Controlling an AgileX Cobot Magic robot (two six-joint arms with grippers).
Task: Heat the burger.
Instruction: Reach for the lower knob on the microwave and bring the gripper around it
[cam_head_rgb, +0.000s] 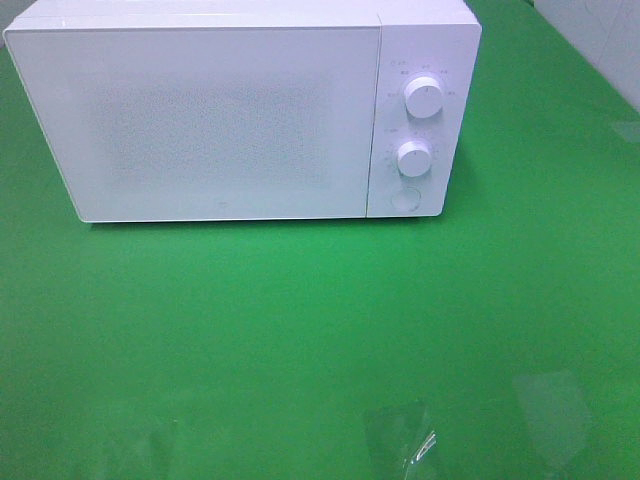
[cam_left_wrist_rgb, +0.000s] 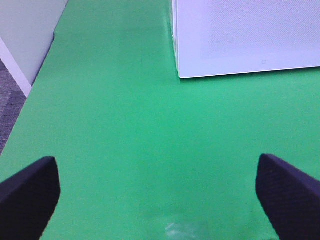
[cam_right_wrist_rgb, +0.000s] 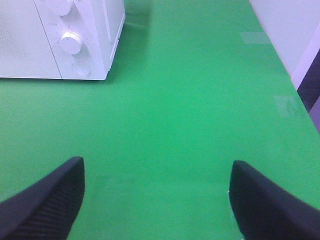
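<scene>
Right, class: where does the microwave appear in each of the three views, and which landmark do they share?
Exterior high: the microwave fills the upper part, dials at its right.
Left wrist: only a corner of the microwave shows, beyond the open left end effector.
Right wrist: the microwave shows its dials, beyond the open right end effector.
Shared landmark: the green table under it.

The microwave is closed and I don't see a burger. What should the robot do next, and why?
Probably move the right gripper to the round button low on the microwave panel, likely its door release. The door is shut, both the right and the left gripper are open and empty, and no burger is in view.
</scene>
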